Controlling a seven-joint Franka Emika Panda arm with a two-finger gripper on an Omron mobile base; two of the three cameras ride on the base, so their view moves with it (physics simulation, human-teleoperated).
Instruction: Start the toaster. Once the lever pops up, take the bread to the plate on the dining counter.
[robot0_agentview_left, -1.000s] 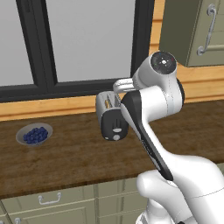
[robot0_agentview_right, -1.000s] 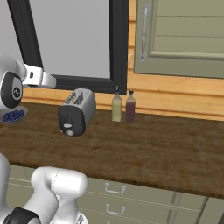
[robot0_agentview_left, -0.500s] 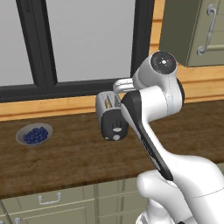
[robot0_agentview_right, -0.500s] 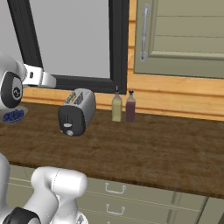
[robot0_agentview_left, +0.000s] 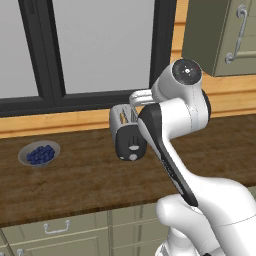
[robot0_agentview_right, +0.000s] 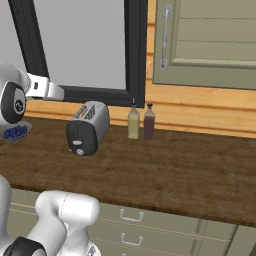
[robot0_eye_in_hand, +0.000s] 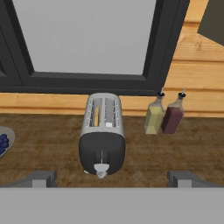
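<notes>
Nothing is changing between a sec ago and now: arm and scene are sitting the same in both base views, no motion registering.

Toaster (robot0_eye_in_hand: 102, 140) is standing on the wood counter (robot0_eye_in_hand: 183, 153) under the window, black front panel w/ knob facing the cam. Bread (robot0_eye_in_hand: 96, 116) is showing as a thin tan edge in the left slot, sitting low. Lever on the front panel is looking depressed, so toasting prob. already started — judging only.

Gripper (robot0_eye_in_hand: 111, 178) is hovering above and in front of the toaster, well apart from it, jaws standing wide open, holding nothing. Finger tips (robot0_eye_in_hand: 38, 178) are just peeking in at the bottom of hand view, either side of the toaster front.

Nearby: two bottles (robot0_eye_in_hand: 164, 116) just right of the toaster, touching or nearly so; blueberry bowl (robot0_agentview_left: 39, 154) off to the left.

Meaning for task: arm is waiting for the toast; first step (pressing lever down) is done. Plate and dining counter aren't coming into play yet.
</notes>
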